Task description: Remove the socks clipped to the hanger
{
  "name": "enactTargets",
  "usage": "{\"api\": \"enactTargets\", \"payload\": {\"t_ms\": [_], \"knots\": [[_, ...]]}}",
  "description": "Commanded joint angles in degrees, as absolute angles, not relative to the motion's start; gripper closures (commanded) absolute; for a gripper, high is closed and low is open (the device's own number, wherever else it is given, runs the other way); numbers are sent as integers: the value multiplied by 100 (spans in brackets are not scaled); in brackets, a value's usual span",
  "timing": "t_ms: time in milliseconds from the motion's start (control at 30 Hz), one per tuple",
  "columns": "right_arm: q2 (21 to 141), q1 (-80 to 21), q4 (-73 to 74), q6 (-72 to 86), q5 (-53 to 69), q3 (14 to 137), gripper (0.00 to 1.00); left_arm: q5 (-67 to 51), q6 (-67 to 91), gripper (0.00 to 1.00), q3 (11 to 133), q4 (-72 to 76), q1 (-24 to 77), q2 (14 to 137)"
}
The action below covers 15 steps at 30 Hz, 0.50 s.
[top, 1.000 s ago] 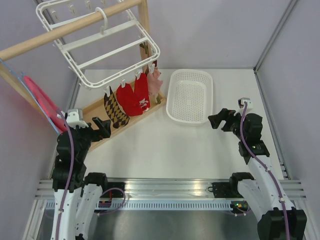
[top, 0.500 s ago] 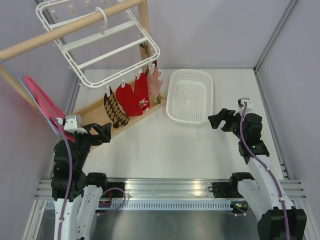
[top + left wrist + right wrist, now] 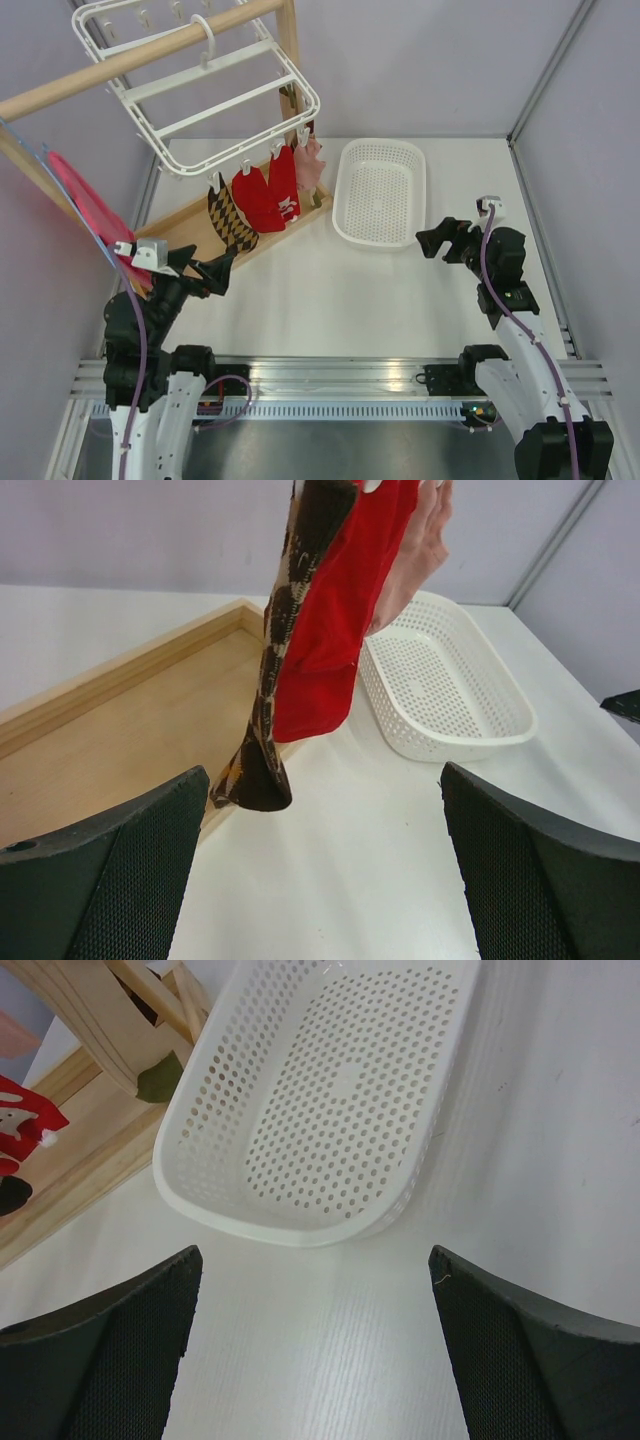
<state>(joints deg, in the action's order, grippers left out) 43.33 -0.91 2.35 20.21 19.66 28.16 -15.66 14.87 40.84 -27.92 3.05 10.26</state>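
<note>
The white hanger [image 3: 205, 95] hangs by its hook from a wooden rod at the upper left. From its front edge hang a brown-and-cream checkered sock [image 3: 231, 219] [image 3: 278, 660], red socks [image 3: 268, 198] [image 3: 335, 620] and a pale pink sock [image 3: 313, 163] [image 3: 420, 540], all clipped. My left gripper [image 3: 212, 270] [image 3: 325, 880] is open and empty, just in front of and below the checkered sock's toe. My right gripper [image 3: 430, 240] [image 3: 315, 1360] is open and empty over the table, right of the basket.
A white mesh basket [image 3: 381, 191] [image 3: 450, 695] [image 3: 320, 1100] lies right of the socks. The wooden rack's base board [image 3: 195, 228] [image 3: 110, 740] sits under the socks, its post [image 3: 290, 50] behind them. A red flat thing [image 3: 85, 205] leans at the left wall.
My left arm has drawn nearer and swung its gripper to the right, pointing at the checkered sock. The right arm and the socks have not moved.
</note>
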Motion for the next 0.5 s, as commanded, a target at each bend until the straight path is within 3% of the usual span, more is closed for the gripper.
{"api": "enactTargets", "payload": {"t_ms": [0, 467], "knots": [[4245, -97, 211, 2074, 2092, 2839, 2, -1505, 1467, 0, 4095, -2514, 308, 1554], [4131, -88, 132, 2153, 2390, 2830, 2, -836, 2890, 7, 3288, -1380, 316, 2189]]}}
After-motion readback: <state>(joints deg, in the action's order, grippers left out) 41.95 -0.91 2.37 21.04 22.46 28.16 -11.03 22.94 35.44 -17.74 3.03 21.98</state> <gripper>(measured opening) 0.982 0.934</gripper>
